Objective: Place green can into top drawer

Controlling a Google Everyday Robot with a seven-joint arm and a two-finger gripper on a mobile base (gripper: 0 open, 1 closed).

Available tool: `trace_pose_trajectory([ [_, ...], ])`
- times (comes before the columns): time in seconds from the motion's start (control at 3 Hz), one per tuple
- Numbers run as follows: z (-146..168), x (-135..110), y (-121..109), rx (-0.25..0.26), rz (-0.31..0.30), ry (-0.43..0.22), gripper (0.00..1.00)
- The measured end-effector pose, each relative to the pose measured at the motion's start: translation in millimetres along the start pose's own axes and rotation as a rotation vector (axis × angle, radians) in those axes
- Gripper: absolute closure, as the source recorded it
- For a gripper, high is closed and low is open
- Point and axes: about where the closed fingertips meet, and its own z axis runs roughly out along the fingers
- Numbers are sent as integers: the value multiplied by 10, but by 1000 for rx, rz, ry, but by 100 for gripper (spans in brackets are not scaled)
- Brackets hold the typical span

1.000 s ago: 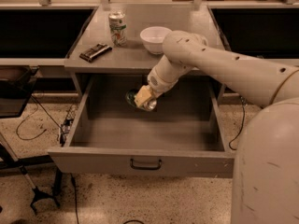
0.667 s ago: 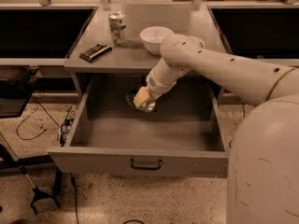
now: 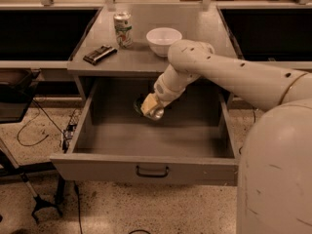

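Green can point(image 3: 157, 113): tilted, in the opening gripper point(image 3: 148, 107) – inside the top drawer point(image 3: 146, 165).
Gripper: opening to release the can, low over the drawer's rear floor.
Top drawer: open, surrounding the gripper.
White bowl point(image 3: 163, 40): beyond, above.
White printed can point(image 3: 123, 29): beyond-left.

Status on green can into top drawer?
Done: top drawer is pulled open. In hand: gripper is low inside it, opening to release the green can. Left: finish releasing the can on the drawer floor and pull the arm out.
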Motion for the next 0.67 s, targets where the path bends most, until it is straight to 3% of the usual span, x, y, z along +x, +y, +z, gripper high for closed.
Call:
trace_pose_trajectory([
  [0.67, -29, 102, -30, -3, 6, -2, 37],
])
